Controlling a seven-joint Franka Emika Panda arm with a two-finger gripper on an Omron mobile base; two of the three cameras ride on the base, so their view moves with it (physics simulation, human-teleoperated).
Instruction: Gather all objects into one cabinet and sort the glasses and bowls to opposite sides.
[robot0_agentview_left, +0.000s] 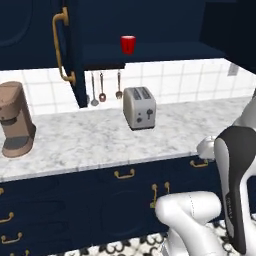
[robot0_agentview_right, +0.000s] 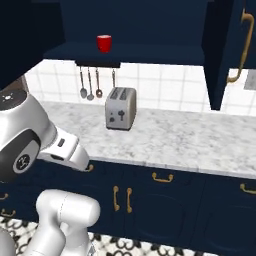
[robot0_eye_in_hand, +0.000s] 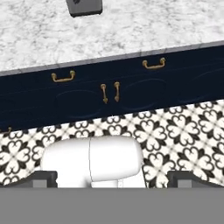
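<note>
A plain red tapered cup (robot0_agentview_left: 128, 44) (robot0_agentview_right: 104, 43) stands upright on the navy shelf (robot0_agentview_left: 150, 52) of the open cabinet above the counter. The cabinet's door (robot0_agentview_left: 67, 50) (robot0_agentview_right: 225, 55), with a long curved brass handle (robot0_agentview_left: 61, 47) (robot0_agentview_right: 243, 47), is swung wide. My gripper (robot0_eye_in_hand: 113, 178) hangs low and points down at the lower cabinet fronts and the floor, far from the cup. It is open, its dark fingertips (robot0_eye_in_hand: 43, 177) set wide apart with nothing between them. The wooden bowl and the light-blue vessels are out of view.
A silver toaster (robot0_agentview_left: 139, 107) (robot0_agentview_right: 120, 108) stands on the marble counter (robot0_agentview_left: 90, 142) (robot0_agentview_right: 190, 135) below the cup. A brown coffee machine (robot0_agentview_left: 16, 120) sits at the left. Utensils (robot0_agentview_left: 102, 87) (robot0_agentview_right: 90, 84) hang on the tiled wall. Navy lower doors (robot0_eye_in_hand: 109, 94) meet a patterned floor (robot0_eye_in_hand: 183, 131).
</note>
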